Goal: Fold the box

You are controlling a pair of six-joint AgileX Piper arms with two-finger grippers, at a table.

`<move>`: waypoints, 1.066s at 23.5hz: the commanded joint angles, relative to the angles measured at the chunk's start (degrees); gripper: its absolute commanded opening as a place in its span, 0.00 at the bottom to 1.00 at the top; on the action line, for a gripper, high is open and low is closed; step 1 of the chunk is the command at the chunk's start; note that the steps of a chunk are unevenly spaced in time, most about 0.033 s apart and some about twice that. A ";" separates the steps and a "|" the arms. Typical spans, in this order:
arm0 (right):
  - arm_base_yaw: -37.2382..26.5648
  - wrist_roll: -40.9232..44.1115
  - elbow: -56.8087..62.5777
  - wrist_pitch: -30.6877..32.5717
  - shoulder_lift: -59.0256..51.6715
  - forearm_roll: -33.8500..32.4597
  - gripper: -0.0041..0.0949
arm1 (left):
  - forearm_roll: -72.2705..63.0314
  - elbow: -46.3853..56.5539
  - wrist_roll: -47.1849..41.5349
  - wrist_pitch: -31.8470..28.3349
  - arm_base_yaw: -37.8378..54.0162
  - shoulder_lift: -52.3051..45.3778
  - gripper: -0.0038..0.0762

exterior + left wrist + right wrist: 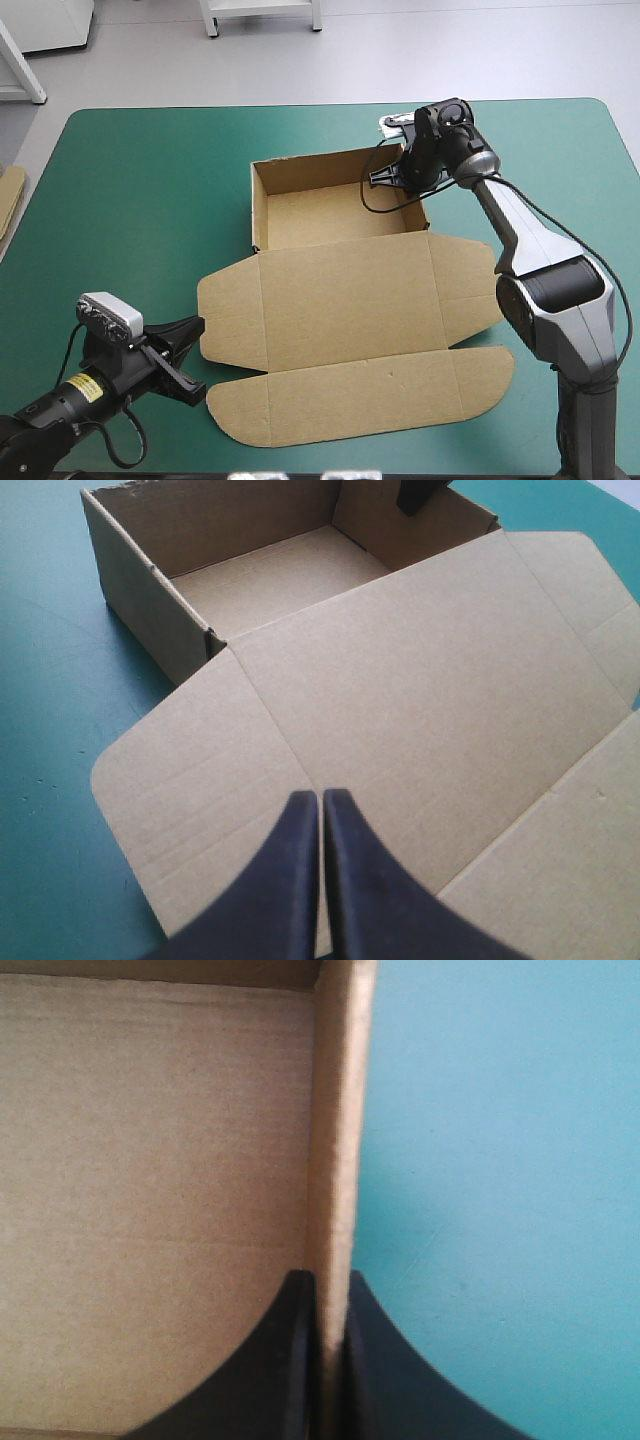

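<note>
Teal-green cover under brown box

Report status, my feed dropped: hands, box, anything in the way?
Left hand shut, at lid's left flap. Right hand shut on box, right wall. Box open tray, lid flat. Nothing obstructing.

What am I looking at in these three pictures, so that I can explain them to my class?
This is a two-armed robot at a teal-green table. One picture looks down from above. The other two come from a camera on each wrist, looking along that arm's black fingers. On the table lies a brown box, cut from one sheet of board. Its far part already stands as an open tray, and the lid lies flat toward the robot. The right gripper is shut on the tray's right wall. The left gripper is shut, holds nothing and points toward the lid's left flap.
</note>
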 commanded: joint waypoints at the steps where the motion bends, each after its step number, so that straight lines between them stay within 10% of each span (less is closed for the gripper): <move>1: -2.18 -2.02 -1.78 0.85 -3.51 -0.68 0.03 | -1.27 -1.52 -0.02 -3.34 -0.13 0.14 0.05; 25: -39.53 -2.85 -1.14 0.85 -7.22 -5.24 0.03 | -1.27 -1.52 0.10 -0.79 -0.13 0.14 0.05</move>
